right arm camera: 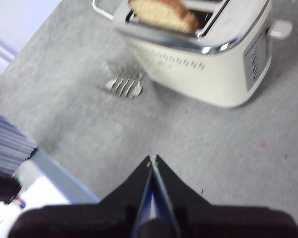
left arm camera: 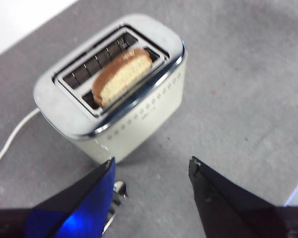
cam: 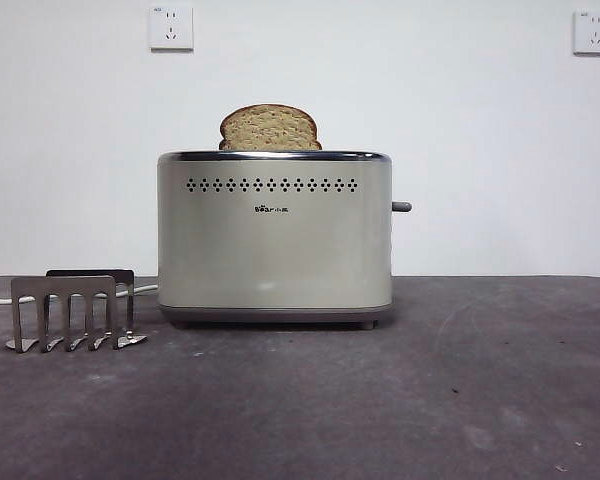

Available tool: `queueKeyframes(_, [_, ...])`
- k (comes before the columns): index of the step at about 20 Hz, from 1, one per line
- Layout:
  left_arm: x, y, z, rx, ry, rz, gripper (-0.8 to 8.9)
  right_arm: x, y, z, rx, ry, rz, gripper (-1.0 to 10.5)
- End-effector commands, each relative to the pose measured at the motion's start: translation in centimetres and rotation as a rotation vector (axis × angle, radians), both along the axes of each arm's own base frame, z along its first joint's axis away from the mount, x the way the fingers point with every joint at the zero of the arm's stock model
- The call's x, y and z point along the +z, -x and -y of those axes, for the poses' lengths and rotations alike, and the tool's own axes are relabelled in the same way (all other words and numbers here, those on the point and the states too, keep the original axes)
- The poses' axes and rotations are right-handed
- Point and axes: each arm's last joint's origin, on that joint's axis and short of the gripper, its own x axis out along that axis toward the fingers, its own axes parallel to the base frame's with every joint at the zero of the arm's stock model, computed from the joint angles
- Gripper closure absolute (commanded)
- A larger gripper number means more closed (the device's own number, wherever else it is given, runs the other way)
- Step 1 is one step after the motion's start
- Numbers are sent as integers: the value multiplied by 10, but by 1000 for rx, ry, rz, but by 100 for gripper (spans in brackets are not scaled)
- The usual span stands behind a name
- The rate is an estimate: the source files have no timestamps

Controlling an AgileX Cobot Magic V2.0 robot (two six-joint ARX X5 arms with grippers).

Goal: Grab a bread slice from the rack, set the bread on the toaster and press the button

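The slice of bread point(cam: 270, 128) stands upright in a slot of the cream toaster point(cam: 274, 240), its rounded top above the chrome rim. It also shows in the left wrist view point(left arm camera: 122, 77) and the right wrist view point(right arm camera: 165, 14). The button point(cam: 401, 207) sticks out of the toaster's right end wall, raised. The grey metal rack point(cam: 72, 311) stands empty left of the toaster. My left gripper point(left arm camera: 151, 168) is open and empty above the table, in front of the toaster point(left arm camera: 114, 89). My right gripper point(right arm camera: 152, 159) is shut and empty, back from the toaster point(right arm camera: 203, 54).
A white cord point(cam: 0, 298) runs off to the left behind the rack. Two white wall sockets point(cam: 171, 27) sit high on the back wall. The table point(cam: 400, 400) is dark grey.
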Motion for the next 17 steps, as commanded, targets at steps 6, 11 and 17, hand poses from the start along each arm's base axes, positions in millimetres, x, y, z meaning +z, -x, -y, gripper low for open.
queueKeyframes(6, [-3,4,0,-47,22,-73,563,1,16,2,30,27,8,958])
queueKeyframes(11, [-5,6,0,-58,19,-101,666,1,15,2,29,28,8,946])
queueKeyframes(17, [-5,7,0,-72,26,-112,817,1,15,3,23,29,7,946])
